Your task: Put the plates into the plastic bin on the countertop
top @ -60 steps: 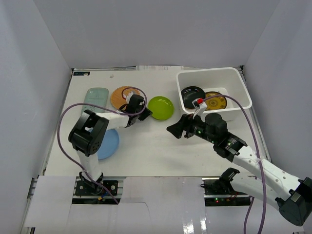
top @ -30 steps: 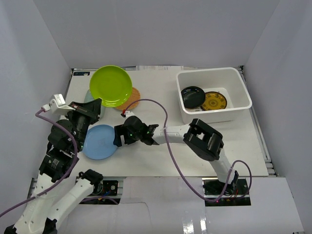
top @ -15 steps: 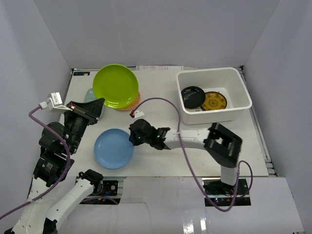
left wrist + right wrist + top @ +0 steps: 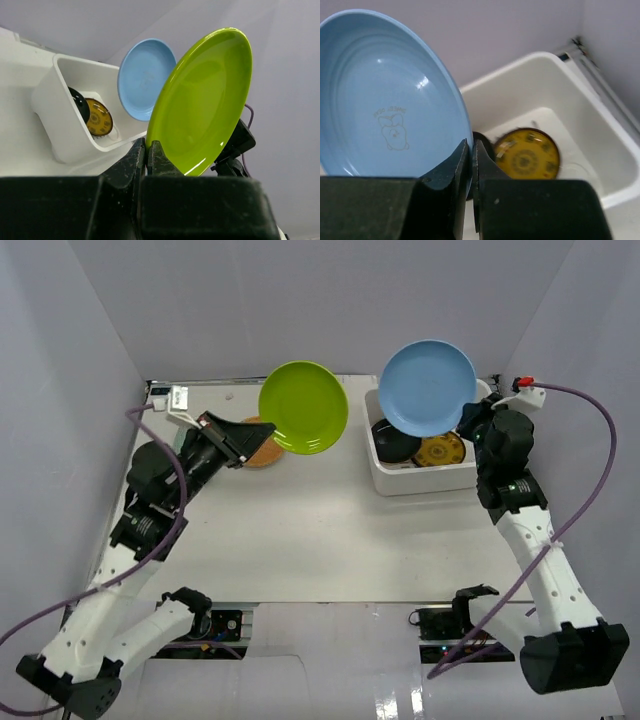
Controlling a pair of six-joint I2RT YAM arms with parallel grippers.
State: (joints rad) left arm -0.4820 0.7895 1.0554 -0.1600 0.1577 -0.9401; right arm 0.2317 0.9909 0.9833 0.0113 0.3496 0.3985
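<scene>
Drop-in step, I'd say: right claw (image 4: 467, 420) clamped on the light blue plate (image 4: 428, 386), tilted above the plastic bin (image 4: 425, 480) at upper right, must lower and release, while left claw (image 4: 255, 445) pinches the lime green plate (image 4: 304, 407) aloft, top centre.

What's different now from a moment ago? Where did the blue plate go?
The right tool picked the light blue plate off the countertop and carried it up above the plastic bin. The left tool swung the lime green plate, already gripped, rightward toward the bin. The black plate and amber plate inside the bin stayed put.
</scene>
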